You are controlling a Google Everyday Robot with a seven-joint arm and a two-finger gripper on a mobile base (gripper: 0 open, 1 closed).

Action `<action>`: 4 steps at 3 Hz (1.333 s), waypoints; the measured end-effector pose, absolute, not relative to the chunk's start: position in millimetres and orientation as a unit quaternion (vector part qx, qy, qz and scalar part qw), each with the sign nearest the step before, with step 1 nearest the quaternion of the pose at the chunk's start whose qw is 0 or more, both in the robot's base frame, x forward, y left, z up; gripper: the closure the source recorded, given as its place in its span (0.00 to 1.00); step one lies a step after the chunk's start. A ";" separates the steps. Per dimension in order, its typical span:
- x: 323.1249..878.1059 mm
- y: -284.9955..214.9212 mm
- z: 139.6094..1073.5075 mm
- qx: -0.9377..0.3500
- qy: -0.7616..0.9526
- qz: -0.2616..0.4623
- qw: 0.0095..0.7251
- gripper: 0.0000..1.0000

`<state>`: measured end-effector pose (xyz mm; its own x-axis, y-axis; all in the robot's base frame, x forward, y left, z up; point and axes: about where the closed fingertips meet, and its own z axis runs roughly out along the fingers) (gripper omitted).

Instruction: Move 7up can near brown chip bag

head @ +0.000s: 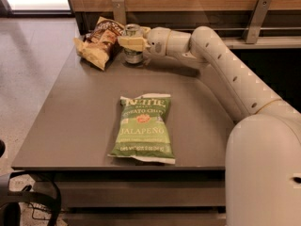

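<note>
The 7up can (pixel 134 56) stands upright at the far edge of the table, its silver top showing above my fingers. It is just right of the brown chip bag (pixel 100 44), which lies crumpled at the table's far left corner. My gripper (pixel 132 42) reaches in from the right and is shut on the can's middle, with the cream fingers (pixel 127 42) wrapped across its front. The can's base looks to be on or just above the tabletop. Its logo is hidden by the fingers.
A green jalapeño chip bag (pixel 142 127) lies flat in the middle of the grey table (pixel 75 126). A wooden wall with a metal rail (pixel 263 29) runs behind the table. My arm (pixel 225 69) spans the table's right side.
</note>
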<state>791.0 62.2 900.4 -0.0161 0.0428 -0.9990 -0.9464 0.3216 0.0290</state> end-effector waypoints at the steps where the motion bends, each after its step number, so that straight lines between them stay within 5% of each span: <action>1: 793.8 85.2 892.4 -0.402 0.559 0.432 0.582 1.00; 4: 791.5 94.1 893.0 -0.405 0.557 0.436 0.580 0.36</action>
<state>791.5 94.1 893.0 -0.0008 0.0553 -0.9985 -0.9562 0.2921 0.0169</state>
